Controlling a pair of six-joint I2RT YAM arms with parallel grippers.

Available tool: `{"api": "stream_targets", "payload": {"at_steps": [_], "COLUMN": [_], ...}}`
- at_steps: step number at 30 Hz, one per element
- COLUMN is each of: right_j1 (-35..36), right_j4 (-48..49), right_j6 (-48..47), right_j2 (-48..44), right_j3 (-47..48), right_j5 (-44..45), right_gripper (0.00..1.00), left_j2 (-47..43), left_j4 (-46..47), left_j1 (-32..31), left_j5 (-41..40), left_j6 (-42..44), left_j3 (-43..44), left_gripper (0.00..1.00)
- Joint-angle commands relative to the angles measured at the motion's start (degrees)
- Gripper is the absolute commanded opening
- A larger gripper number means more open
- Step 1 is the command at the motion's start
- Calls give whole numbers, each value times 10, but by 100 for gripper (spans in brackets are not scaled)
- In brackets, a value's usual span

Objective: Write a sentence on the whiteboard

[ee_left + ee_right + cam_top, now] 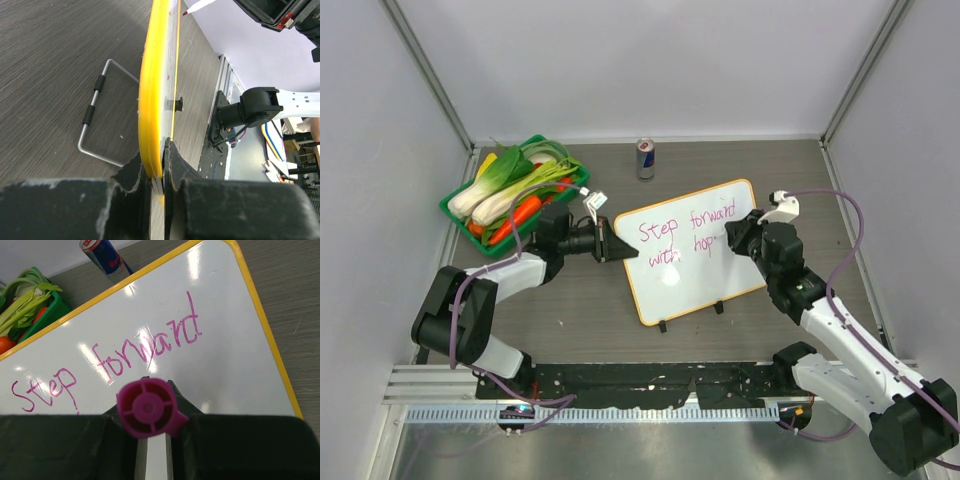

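Two arms divide the labour: the left arm [495, 278] steadies and the right arm [840, 330] writes. Both reach over the dark wood-grain table [570, 320] to the whiteboard [710, 282], which sits askew at mid-table between the two wrists. The edge facing the left arm is pinched between the narrow-set fingers of the left gripper [608, 241]. The left wrist view shows the yellow rim clamped edge-on, presumably so that the board cannot slide under pen pressure. The board does not rest flat but is tilted up.

The sentence [685, 232] runs in two pink lines across the far half of the board: "Step forward" above and "with hop" below, its ending hidden under the right gripper [736, 236]. That gripper is closed about a magenta marker [146, 407], whose butt end faces the wrist camera so that the tip points down at the board. On this reading the last letter is in hand or just done.

Apart from the work, at the far left, stands a green basket [448, 205] of vegetables, and a drinks can [645, 158] stands near the board's far edge. A wire stand [95, 117] lies on the table at the board's back side. Two black clips [662, 326] sit on the near rim.
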Motion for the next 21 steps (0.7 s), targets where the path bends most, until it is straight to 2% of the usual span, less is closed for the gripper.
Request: {"api": "stream_targets", "payload": {"at_steps": [1, 8, 21], "right_j1": [-7, -10, -10], "right_j4": [45, 43, 16], "right_j6": [12, 15, 8], "right_j2": [8, 31, -1], "right_j3": [-3, 2, 0], "right_j5": [-28, -26, -25], "right_gripper": [1, 1, 1], "left_j2": [24, 24, 26], "left_j4": [-87, -87, -87], "left_j1": [-22, -22, -22], "left_j5": [-37, -38, -36], "left_j6": [119, 118, 118], "left_j3": [-20, -20, -17], "left_gripper": [0, 0, 0]}}
